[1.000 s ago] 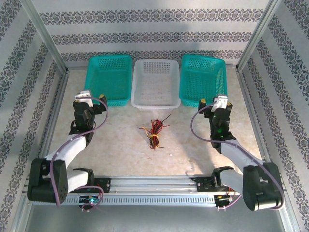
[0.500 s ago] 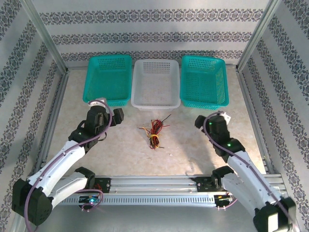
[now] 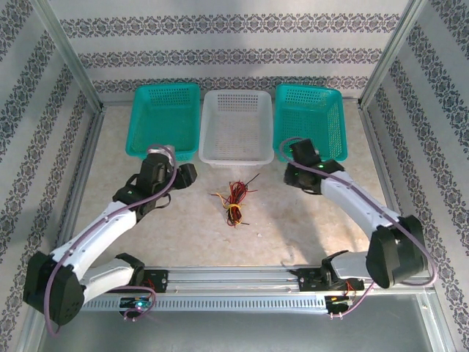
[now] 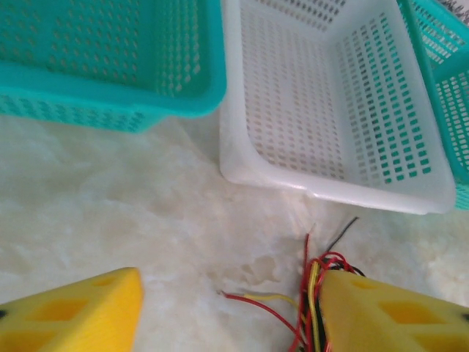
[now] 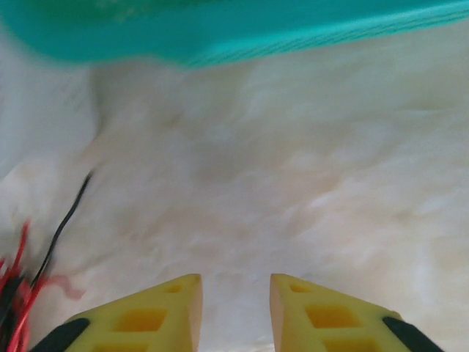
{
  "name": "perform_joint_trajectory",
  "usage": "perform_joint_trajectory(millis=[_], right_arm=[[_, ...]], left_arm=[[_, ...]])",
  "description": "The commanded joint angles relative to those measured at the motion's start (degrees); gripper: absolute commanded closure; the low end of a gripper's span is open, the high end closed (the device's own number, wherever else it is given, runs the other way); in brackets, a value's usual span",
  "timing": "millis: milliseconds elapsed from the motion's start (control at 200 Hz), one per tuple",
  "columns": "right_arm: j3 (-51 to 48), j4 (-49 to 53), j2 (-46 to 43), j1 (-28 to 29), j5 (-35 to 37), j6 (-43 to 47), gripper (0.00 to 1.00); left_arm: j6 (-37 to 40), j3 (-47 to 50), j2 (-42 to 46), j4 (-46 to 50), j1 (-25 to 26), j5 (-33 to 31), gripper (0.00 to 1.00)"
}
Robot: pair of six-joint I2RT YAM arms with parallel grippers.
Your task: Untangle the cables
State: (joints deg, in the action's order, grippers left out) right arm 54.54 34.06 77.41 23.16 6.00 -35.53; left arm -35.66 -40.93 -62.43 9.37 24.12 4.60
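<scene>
Cables lay in one red, yellow and black knot on the table at the centre of the top view, just below the white basket. The step in hand looked like the approach: nothing was gripped or pulled apart yet.

At centre left of the top view the left gripper pointed toward the knot. In its wrist view the left gripper had its jaws spread wide with bare table between them. The cables sat at lower right, against the inner edge of its right-hand jaw.

At centre right of the top view the right gripper faced the knot from the other side. In its wrist view the right gripper had its jaws nearly together, with a narrow gap and nothing in it. The cables were off at the lower left edge.

Next, I judged, each gripper needed its own strand. The left needed a long move down and to the right to bring one wire between its pads. The right needed a swing toward the knot and wider jaws.

It was hard to make out how the strands crossed and where each ended. The right wrist view was blurred, and both wrist frames cut the knot off at the bottom.
</scene>
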Motion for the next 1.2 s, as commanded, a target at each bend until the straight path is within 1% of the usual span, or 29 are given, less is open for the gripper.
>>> perform_joint_trajectory(millis=[0, 65, 215, 385, 525, 665, 875, 954, 1084, 1199], right_arm=[[2.72, 1.33, 1.62, 3.97, -2.64, 1.18, 0.69], [2.37, 1.4, 2.31, 3.19, -0.94, 0.4, 0.65], [1.81, 2.19, 2.99, -3.81, -2.42, 1.87, 0.66], [1.81, 2.42, 3.96, -12.03, -4.69, 4.72, 0.66], [3.31, 1.79, 6.58, -15.68, -5.08, 7.21, 0.65], [5.52, 1.18, 9.54, -18.19, -4.36, 8.78, 0.64], [7.72, 0.65, 12.15, -22.03, -4.55, 9.64, 0.63], [8.04, 0.57, 12.49, -23.25, -4.39, 10.17, 0.61], [9.38, 0.28, 13.77, -25.33, -4.97, 11.74, 0.59], [11.29, 0.3, 15.47, -26.12, -4.17, 13.04, 0.56]], left_arm=[[-4.85, 2.22, -5.43, -10.04, 3.68, 4.25, 0.48], [-5.82, 1.53, -10.58, -13.98, 5.91, 4.99, 0.51], [-6.79, -4.54, -22.76, -17.8, 8.27, 6.95, 0.57], [-6.93, -11.27, -33.11, -21.1, 9.11, 7.1, 0.57], [-5.77, -15.98, -37.83, -21.19, 9.1, 4.84, 0.57], [-3.83, -20.21, -40.84, -19.77, 9.08, 3.35, 0.57], [-2.05, -23.51, -42.77, -18.51, 9.02, 1.17, 0.57], [-1.96, -23.76, -42.92, -18.75, 9.04, 1.82, 0.56], [-3.25, -21.84, -40.92, -19.44, 9.34, 2.47, 0.53], [-3.39, -19.11, -36.3, -18.73, 10.04, 1.59, 0.49]])
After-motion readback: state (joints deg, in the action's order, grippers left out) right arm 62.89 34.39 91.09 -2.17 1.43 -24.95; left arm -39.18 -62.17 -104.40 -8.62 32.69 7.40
